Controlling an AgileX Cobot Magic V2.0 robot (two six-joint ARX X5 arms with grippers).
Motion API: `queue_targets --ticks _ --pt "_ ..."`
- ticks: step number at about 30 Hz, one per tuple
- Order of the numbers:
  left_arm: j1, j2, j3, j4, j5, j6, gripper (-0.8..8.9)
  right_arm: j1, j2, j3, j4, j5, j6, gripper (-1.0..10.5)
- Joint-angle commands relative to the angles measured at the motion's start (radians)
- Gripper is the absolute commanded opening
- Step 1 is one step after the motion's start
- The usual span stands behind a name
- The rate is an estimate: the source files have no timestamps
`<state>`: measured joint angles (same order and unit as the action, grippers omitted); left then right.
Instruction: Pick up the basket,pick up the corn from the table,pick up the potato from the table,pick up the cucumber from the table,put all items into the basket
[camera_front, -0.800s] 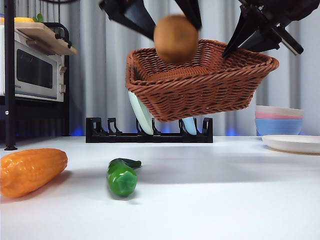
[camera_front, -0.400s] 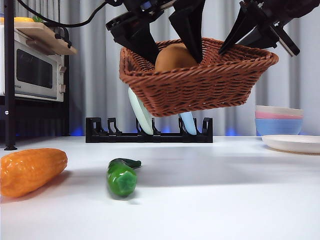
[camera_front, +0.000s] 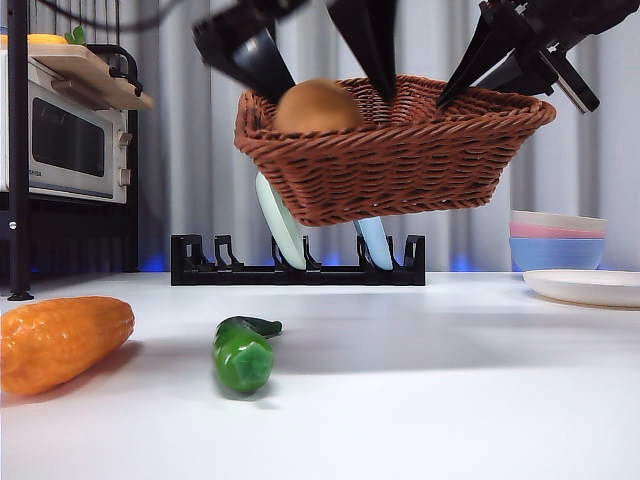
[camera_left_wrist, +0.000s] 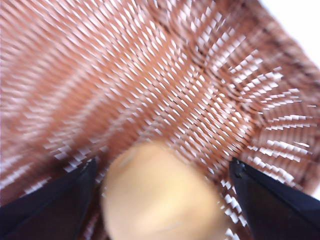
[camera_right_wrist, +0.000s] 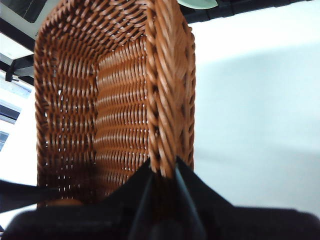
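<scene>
- Now the potato (camera_front: 318, 106), smooth, tan, egg-shaped, sits inside the basket (camera_front: 400, 170) at its end away from the held rim, half hidden behind the wicker wall.
- Left gripper (camera_left_wrist: 160, 200) is right over the potato, jaws spread wide on both sides with a visible gap; potato looks let go, blurred view so contact not certain.
- Basket is brown woven wicker with flared sides, held in the air, slightly tilted; right gripper (camera_right_wrist: 164, 172) is pinched narrow on its rim.
- Cucumber, glossy green, on the table (camera_front: 450, 400) below the basket, long axis pointing toward the camera.
- Next likely target: corn, bumpy orange cob, lies further aside from the cucumber, long axis across the view.
- Left arm is free, so nearer for both.
- Behind: black dish rack (camera_front: 298, 272), microwave (camera_front: 66, 142), stacked bowls (camera_front: 558, 240).
</scene>
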<state>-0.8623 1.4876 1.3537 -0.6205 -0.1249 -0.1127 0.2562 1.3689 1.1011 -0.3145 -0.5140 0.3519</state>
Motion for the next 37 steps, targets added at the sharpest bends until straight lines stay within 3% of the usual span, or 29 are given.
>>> queue_targets --ticks 1,7,13,16,25,31,37 --pt "-0.002 -0.087 -0.004 -0.029 -0.006 0.009 4.5 0.001 -0.002 0.002 0.019 -0.008 0.017 -0.2" --pt "-0.001 -0.287 -0.004 -0.214 -0.023 -0.017 4.49 -0.002 -0.002 0.002 0.023 -0.003 0.017 -0.2" --pt "0.001 -0.352 -0.011 -0.513 -0.161 -0.108 4.48 -0.031 -0.002 0.002 0.023 -0.005 0.016 -0.2" --pt "0.001 -0.352 -0.058 -0.563 -0.188 -0.15 4.48 -0.051 -0.002 0.002 0.023 -0.006 0.016 -0.2" --pt "0.044 -0.348 -0.365 -0.355 -0.171 -0.225 4.38 -0.113 -0.004 0.002 0.015 -0.013 0.016 -0.2" --pt "0.196 -0.315 -0.497 -0.187 0.004 -0.196 4.39 -0.114 -0.004 0.002 0.007 -0.037 0.013 -0.2" --pt "0.311 -0.227 -0.507 -0.083 0.068 -0.144 4.39 -0.114 -0.004 0.002 0.006 -0.037 0.013 -0.2"
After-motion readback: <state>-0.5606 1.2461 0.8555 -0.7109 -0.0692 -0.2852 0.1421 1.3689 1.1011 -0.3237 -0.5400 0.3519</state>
